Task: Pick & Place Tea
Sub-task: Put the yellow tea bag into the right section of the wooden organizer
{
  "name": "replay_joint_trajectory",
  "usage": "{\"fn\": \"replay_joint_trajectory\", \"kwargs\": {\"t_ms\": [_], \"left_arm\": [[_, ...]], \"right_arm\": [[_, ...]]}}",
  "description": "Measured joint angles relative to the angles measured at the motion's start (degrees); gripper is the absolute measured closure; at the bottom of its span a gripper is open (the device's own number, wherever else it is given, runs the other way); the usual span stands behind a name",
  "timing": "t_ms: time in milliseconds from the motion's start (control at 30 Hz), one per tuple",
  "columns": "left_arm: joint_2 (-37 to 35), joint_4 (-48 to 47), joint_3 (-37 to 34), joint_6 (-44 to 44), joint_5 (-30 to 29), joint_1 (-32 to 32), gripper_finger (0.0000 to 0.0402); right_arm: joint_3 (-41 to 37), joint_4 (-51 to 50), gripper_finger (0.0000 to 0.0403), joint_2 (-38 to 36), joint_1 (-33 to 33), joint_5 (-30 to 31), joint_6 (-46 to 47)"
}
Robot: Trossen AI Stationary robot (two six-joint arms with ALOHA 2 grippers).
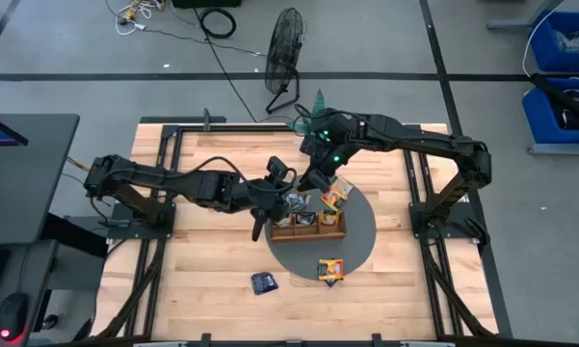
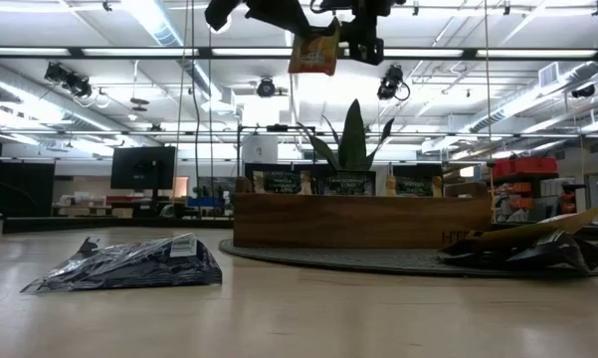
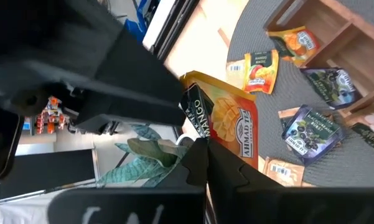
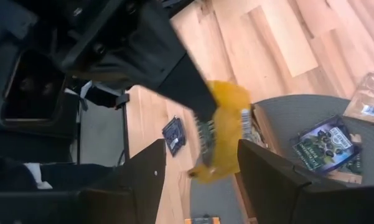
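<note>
Left gripper (image 3: 202, 155) is pressed together on the corner of an orange-yellow mango sachet (image 3: 227, 121), which is held up in the air above the wooden tray (image 1: 308, 229) near the middle of the bench (image 1: 212, 289). The right gripper (image 4: 199, 158) is half open just beside the same sachet, not touching it as far as can be seen. Since only an edge is pinched, the sachet could swing or slip out and fall on the round grey mat (image 1: 361, 241) and not into a compartment. A collision between both grippers is also possible, because they are very near. Other sachets are seen on the mat, and a dark blue sachet (image 1: 264, 282) is lying toward the front edge.
</note>
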Motion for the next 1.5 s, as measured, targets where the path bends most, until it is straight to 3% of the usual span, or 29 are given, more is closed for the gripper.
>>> {"fn": "replay_joint_trajectory", "kwargs": {"t_ms": [200, 667, 800, 1033, 1267, 1500], "left_arm": [[0.04, 2.38, 0.00, 0.03, 0.07, 0.00, 0.0399], [0.07, 2.31, 0.00, 0.02, -0.06, 0.74, 0.0399], [0.07, 2.30, 0.00, 0.00, -0.06, 0.74, 0.0399], [0.11, 2.20, 0.00, -0.93, -0.06, 0.81, 0.0399], [0.11, 1.46, 0.00, -5.59, -0.04, 1.86, 0.0395], [0.11, 1.47, -0.01, -10.26, -0.07, 2.23, 0.0354]], "right_arm": [[0.00, -0.01, 0.0197, 0.00, 0.00, 4.20, -0.15], [0.00, -1.32, 0.0202, 0.00, 0.00, 1.34, -1.13], [0.00, -1.30, 0.0243, 0.00, 0.00, 1.79, -1.94], [0.00, -1.08, 0.0389, -0.02, 0.00, 2.19, -5.55], [0.00, -0.38, 0.0399, -0.02, 0.00, 4.71, -8.65], [0.00, -0.33, 0.0401, -0.02, -0.01, 6.31, -11.22]]}}
